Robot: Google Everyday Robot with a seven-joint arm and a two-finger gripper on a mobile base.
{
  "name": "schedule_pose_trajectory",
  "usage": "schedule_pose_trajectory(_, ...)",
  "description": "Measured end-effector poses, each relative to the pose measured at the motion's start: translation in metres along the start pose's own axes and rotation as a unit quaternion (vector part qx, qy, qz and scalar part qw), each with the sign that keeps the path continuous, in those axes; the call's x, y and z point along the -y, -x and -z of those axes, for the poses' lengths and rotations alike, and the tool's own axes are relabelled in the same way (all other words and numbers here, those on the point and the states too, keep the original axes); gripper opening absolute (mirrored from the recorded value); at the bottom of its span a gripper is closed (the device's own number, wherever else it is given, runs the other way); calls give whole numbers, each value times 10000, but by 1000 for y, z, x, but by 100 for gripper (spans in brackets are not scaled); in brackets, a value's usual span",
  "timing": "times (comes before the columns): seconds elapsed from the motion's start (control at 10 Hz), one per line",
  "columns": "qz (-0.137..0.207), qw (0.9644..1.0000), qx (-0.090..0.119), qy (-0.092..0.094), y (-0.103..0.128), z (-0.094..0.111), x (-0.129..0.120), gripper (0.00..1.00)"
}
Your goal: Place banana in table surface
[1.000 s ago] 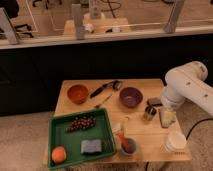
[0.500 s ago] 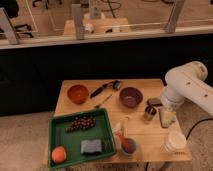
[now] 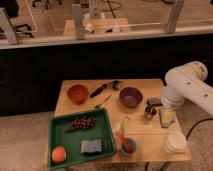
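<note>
Sitting at the front left corner of the table surface (image 3: pixel 148 131), a green plastic tray (image 3: pixel 72 141) holds three things: a round orange fruit (image 3: pixel 58 154) in its near left corner, a dark bunch of grapes (image 3: pixel 81 122) toward its far side, and a grey-blue rectangular block (image 3: pixel 91 146), perhaps a sponge, near its front right; behind the tray an orange bowl (image 3: pixel 77 93) stands on the bare wood; to its right a black-handled utensil (image 3: pixel 102 90) lies slantwise, its head toward the far edge, with a thinner, smaller utensil (image 3: pixel 103 102) just in front of it; the banana (image 3: pixel 124 125) lies on the table surface just right of the tray, running front to back, well apart from the gripper; just in front of it a small bowl (image 3: pixel 126 148) carries an orange-red utensil (image 3: pixel 125 141); behind the banana stands a purple bowl (image 3: pixel 131 96); further right a small metallic can (image 3: pixel 149 113) stands upright, with a dark flat object (image 3: pixel 154 102) just behind it; the gripper (image 3: pixel 166 117) hangs low over the table's right side, just beside the can, at the end of the white arm (image 3: pixel 187 87); whether it is spread or closed I cannot tell; near the front right corner stands a white cup (image 3: pixel 175 142).
</note>
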Motion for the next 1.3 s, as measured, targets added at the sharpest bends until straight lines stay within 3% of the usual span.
schedule_pose_trajectory(0.6, 17, 10000, 9, -12, 0, 0, 0, 80)
schedule_pose_trajectory(0.7, 201, 9997, 114, -86, 6, -1, 3, 80)
schedule_pose_trajectory(0.9, 754, 9955, 510, -278, 34, -4, 9, 80)
schedule_pose_trajectory(1.0, 1056, 9917, 644, -348, 50, -7, 10, 80)
schedule_pose_trajectory(1.1, 1532, 9840, 798, -433, 72, -11, 10, 80)
schedule_pose_trajectory(1.2, 2089, 9724, 919, -491, 94, -19, 5, 80)
schedule_pose_trajectory(1.3, 2455, 9631, 983, -496, 109, -27, -2, 80)
